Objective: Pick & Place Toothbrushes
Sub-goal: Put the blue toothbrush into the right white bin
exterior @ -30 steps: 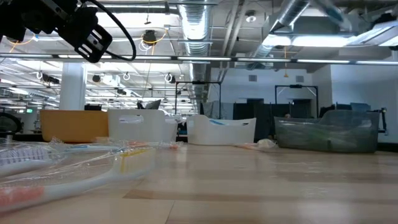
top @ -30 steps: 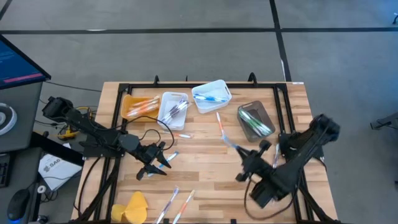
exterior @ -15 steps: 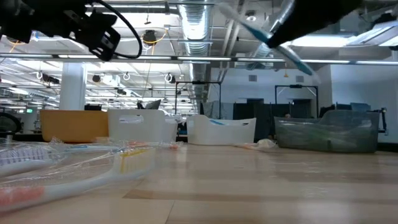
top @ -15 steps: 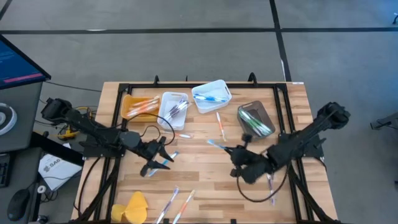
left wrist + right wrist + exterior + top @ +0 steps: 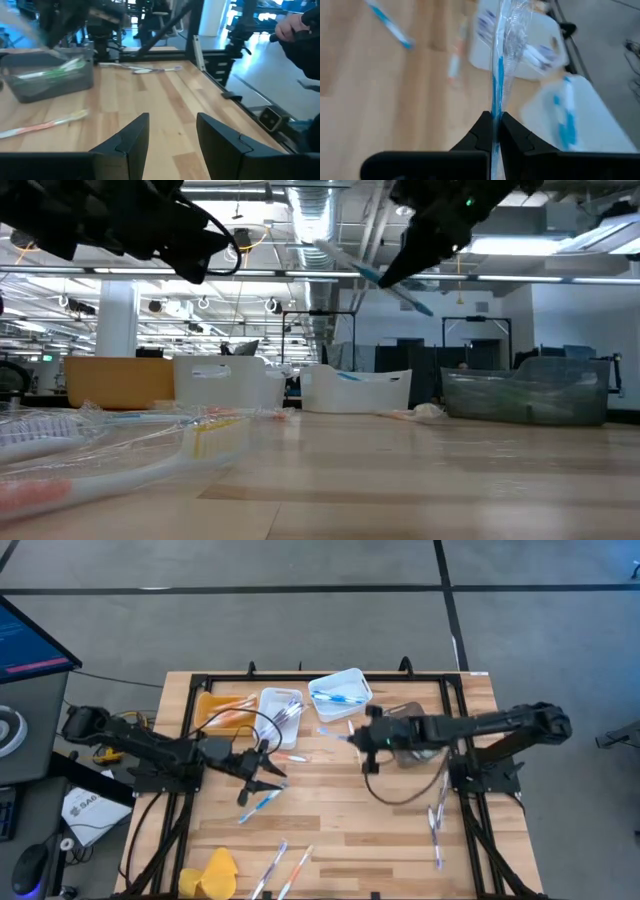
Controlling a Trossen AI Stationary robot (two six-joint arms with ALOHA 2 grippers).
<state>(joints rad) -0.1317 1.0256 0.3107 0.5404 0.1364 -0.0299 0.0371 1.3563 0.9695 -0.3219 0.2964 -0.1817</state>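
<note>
My right gripper (image 5: 358, 738) hangs over the table's far middle, shut on a clear-wrapped blue toothbrush (image 5: 496, 75), beside the tilted white bin (image 5: 340, 695) that holds blue toothbrushes. The low view shows that toothbrush (image 5: 375, 275) high above the table. My left gripper (image 5: 262, 772) stands open at left of centre with nothing between its fingers (image 5: 135, 137). A blue toothbrush (image 5: 256, 805) lies flat on the wood just near of it. More toothbrushes lie loose on the table (image 5: 283, 868). My right gripper pinches the wrapped toothbrush between its two fingertips (image 5: 482, 127), on the blue handle (image 5: 494, 107). The brush runs on straight ahead past the fingertips. It is lifted clear of the table and tilts down toward the table's right in the low view.
At the far edge stand an orange bin (image 5: 222, 708), a white bin (image 5: 280, 712) and a dark bin of green toothbrushes (image 5: 410, 730). A yellow lump (image 5: 215, 875) sits at the near left. Toothbrushes lie by the right rail (image 5: 435, 825). A person's hand (image 5: 292, 27) shows beyond the table.
My right gripper has swung from the table's near right toward the far middle, up to the white bins, rolling as it went and keeping the blue toothbrush held clear. My left gripper has shifted a little toward the far edge, staying open.
</note>
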